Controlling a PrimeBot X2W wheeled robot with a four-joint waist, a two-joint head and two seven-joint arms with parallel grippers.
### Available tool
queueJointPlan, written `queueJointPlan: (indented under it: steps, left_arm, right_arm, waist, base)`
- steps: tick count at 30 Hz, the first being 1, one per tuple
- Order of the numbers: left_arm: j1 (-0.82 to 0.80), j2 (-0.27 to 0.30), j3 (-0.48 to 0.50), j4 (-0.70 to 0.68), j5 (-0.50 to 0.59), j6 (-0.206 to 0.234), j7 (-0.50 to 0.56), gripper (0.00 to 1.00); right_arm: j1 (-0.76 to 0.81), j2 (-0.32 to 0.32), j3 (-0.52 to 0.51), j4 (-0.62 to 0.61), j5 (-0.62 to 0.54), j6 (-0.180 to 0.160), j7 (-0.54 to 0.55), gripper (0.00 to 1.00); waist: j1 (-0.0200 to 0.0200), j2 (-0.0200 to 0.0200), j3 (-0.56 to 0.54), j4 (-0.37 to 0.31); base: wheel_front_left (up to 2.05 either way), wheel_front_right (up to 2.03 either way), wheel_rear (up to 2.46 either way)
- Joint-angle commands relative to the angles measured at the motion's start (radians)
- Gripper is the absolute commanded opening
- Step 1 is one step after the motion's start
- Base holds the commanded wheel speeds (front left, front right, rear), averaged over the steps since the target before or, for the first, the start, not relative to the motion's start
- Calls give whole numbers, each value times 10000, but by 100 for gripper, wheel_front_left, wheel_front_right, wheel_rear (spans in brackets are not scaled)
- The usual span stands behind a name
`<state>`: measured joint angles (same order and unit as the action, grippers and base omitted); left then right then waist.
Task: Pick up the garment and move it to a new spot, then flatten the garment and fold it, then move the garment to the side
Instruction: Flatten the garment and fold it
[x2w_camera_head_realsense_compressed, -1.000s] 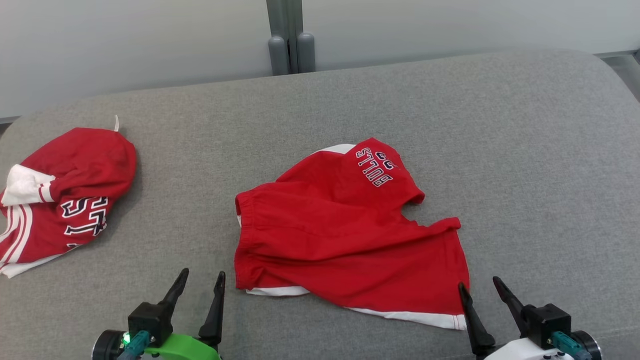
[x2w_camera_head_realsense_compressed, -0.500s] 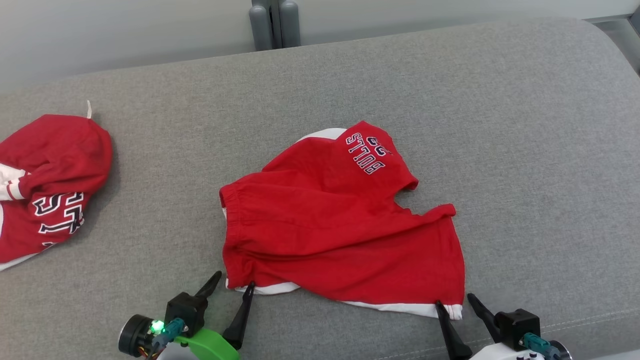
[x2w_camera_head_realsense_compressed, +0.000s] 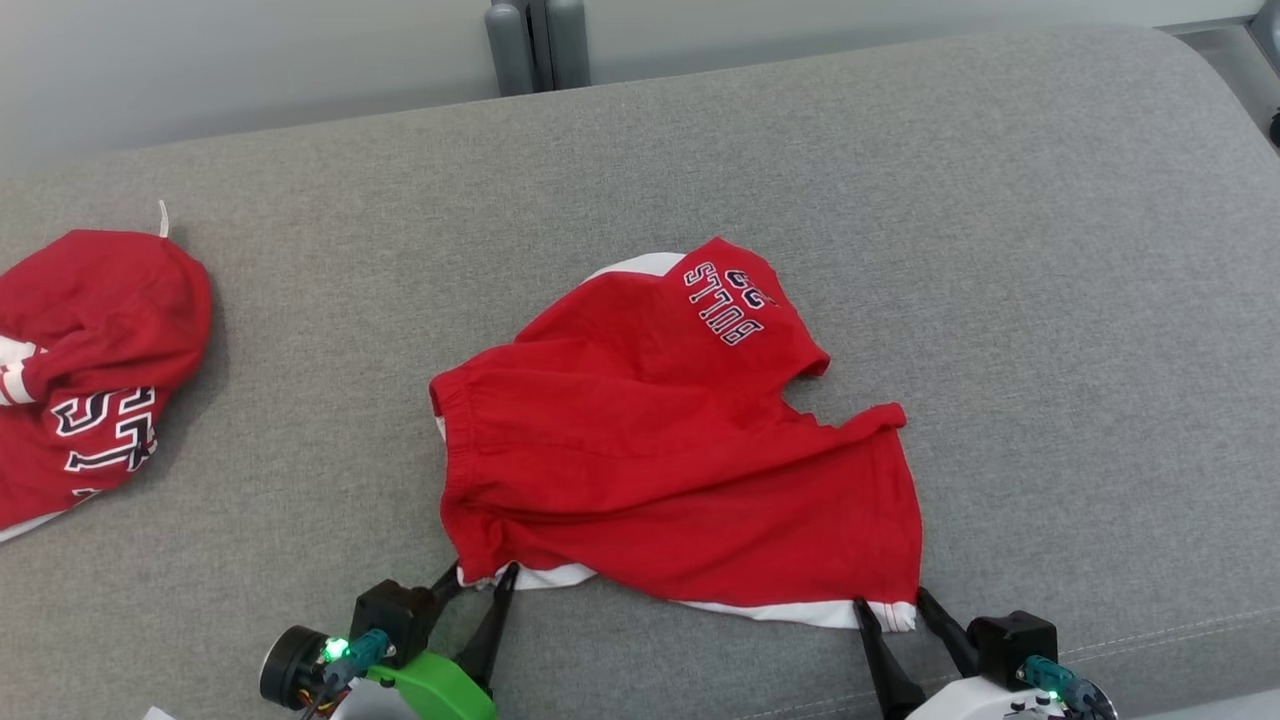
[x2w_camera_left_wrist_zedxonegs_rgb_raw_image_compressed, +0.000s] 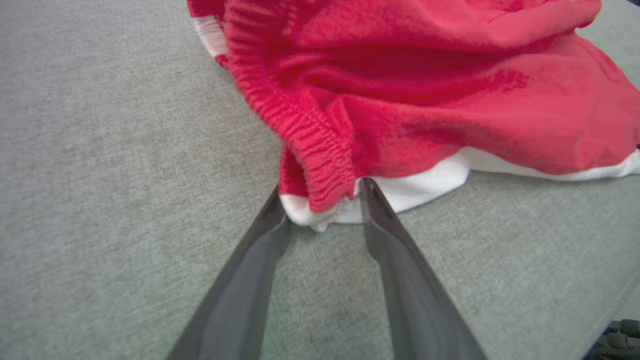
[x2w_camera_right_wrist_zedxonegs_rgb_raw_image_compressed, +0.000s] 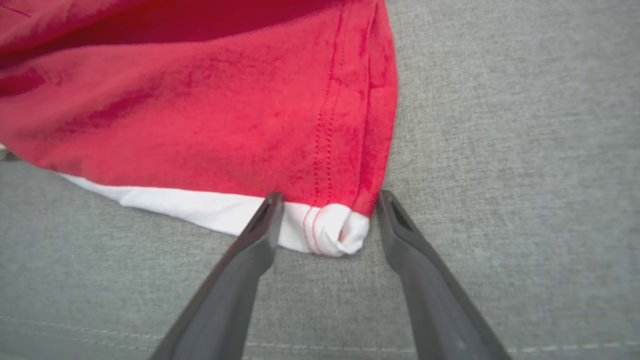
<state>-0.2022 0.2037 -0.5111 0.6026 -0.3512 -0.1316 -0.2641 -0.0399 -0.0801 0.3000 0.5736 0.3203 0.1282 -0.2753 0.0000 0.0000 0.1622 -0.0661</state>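
While left gripper (x2w_camera_left_wrist_zedxonegs_rgb_raw_image_compressed: 321, 194), right gripper (x2w_camera_right_wrist_zedxonegs_rgb_raw_image_compressed: 331, 197) straddle garment (x2w_camera_head_realsense_compressed: 660, 460) near corners, jaws apart, nothing held: push deeper, pinch all layers.

Left hand (x2w_camera_head_realsense_compressed: 483, 572), green shell (x2w_camera_head_realsense_compressed: 440, 692), green light (x2w_camera_head_realsense_compressed: 335, 648), right hand (x2w_camera_head_realsense_compressed: 890, 598), white shell (x2w_camera_head_realsense_compressed: 960, 706), dark tapered fingers (x2w_camera_head_realsense_compressed: 492, 630), teal plugs (x2w_camera_head_realsense_compressed: 1050, 678)

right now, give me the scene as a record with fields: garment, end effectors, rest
surface: grey cushion
garment: red shorts, rumpled, mid-cushion, white trim at near edge
left end effector: open, fingers astride the waistband corner
right end effector: open, fingers astride the white hem corner
rest: second red garment, bunched, at the robot's far left
lifted: no, shorts lie on the cushion
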Motion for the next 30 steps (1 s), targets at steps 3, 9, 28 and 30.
queueJointPlan:
  steps: [3,9,28,30]
  left_arm:
    - [34,-25,46,-109,-156,21,-2,0]
    - [420,48,285,-1187,-200,21,-4,0]
    - [-4418,1261,-802,-2859,-1588,21,460,0]
    - [-5637,1347,-953,-2659,-2044,21,701,0]
  right_arm:
    - [11,165,361,259,283,58,201,0]
    - [1,-169,-107,-960,276,26,107,0]
    - [-4649,-1467,-395,-2574,1110,26,108,0]
    - [-5792,-1565,-300,-2323,1393,27,108,0]
  waist:
    - [0,0,-72,-5]
    - [0,0,-244,-13]
    - [0,0,958,82]
    - [0,0,1424,99]
  base:
    - [0,0,0]
    - [0,0,0]
    - [0,0,0]
    - [0,0,0]
